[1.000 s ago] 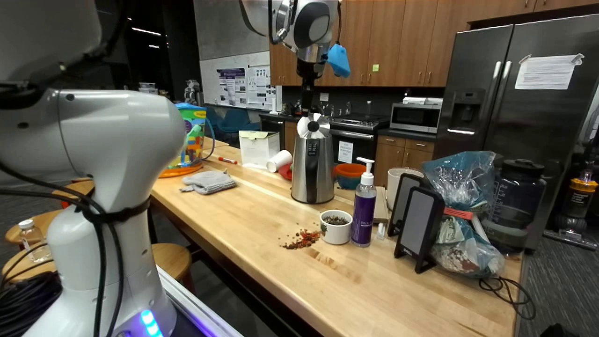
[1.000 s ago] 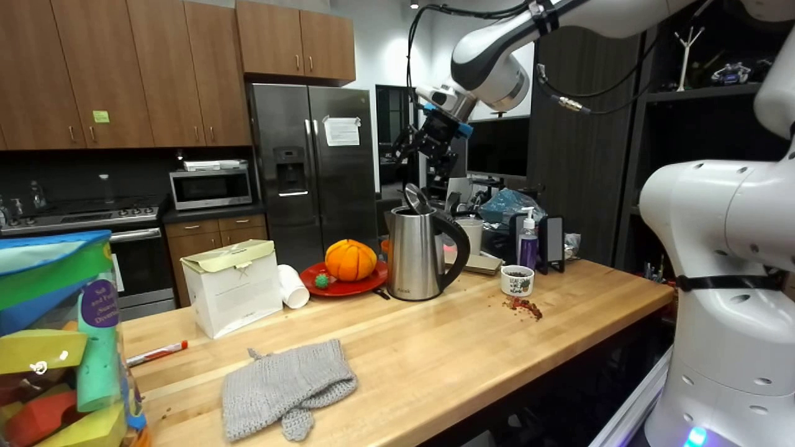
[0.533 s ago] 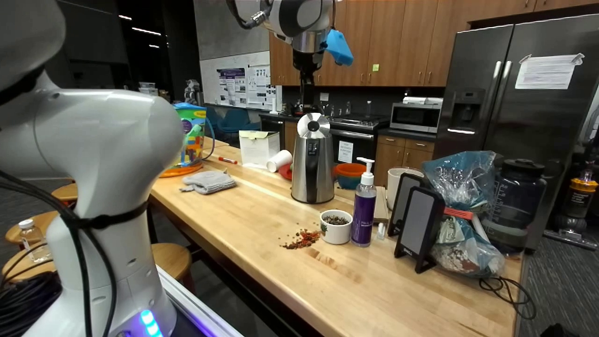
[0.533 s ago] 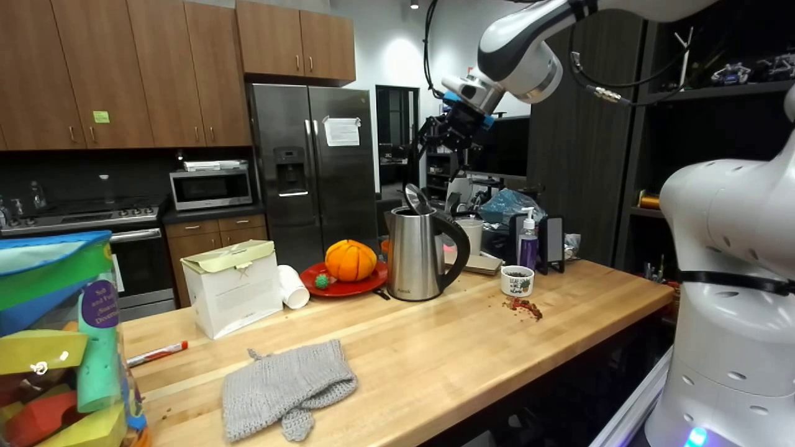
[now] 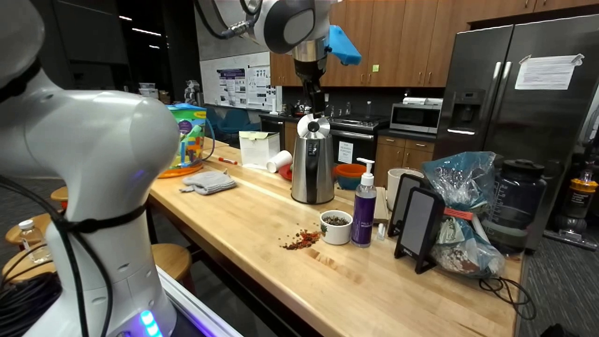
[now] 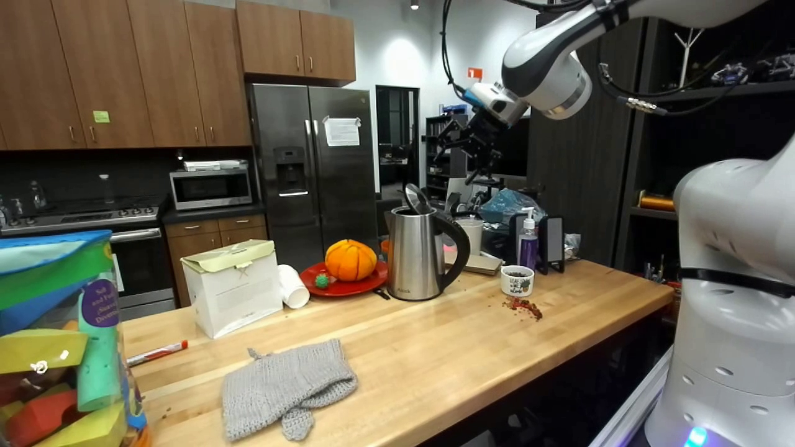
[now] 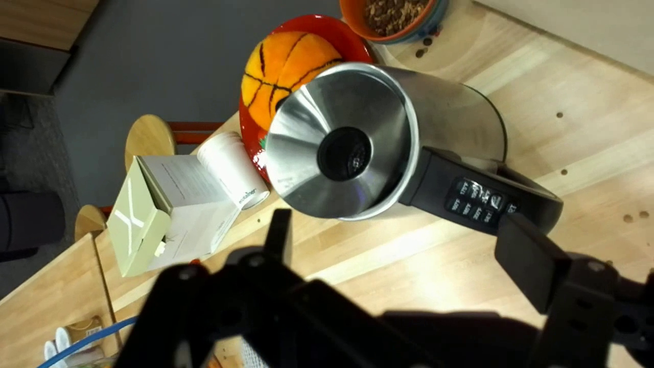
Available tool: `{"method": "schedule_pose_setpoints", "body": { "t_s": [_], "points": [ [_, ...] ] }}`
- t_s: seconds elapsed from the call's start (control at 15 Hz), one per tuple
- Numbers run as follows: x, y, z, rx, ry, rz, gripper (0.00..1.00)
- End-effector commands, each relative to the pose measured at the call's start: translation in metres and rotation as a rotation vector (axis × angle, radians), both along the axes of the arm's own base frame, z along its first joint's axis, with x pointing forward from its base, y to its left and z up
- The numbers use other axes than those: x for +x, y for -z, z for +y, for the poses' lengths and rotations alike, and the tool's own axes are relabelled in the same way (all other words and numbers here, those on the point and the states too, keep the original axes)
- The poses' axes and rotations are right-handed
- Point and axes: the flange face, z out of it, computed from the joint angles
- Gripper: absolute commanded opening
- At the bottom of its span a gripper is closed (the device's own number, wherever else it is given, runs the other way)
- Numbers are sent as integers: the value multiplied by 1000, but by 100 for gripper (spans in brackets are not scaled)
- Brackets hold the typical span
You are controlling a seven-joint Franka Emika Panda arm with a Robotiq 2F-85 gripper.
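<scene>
Two black fingers [image 7: 531, 263] hang spread near the tall steel kettle [image 6: 410, 257] — round silver lid [image 7: 306, 153] already up, nothing gripped.

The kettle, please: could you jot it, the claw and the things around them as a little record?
Main thing: steel kettle, upright on the wooden counter
Lid: tilted up, leaving the kettle open
Gripper: open, holding nothing, above the kettle and apart from it
Beside the kettle: red plate bearing an orange pumpkin
Lying on its side: white cup
Loose bits: reddish, next to a small white pot
</scene>
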Motion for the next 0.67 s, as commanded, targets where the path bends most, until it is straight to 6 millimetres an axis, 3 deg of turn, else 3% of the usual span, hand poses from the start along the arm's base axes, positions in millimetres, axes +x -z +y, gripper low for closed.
{"method": "schedule_pose_setpoints", "body": {
  "t_s": [0.0, 0.27, 0.6],
  "points": [
    [-12, 6, -1, 16, -11, -131, 100],
    [-16, 17, -2, 58, -16, -205, 100],
    [-12, 34, -2, 159, -20, -164, 100]
  ]
}}
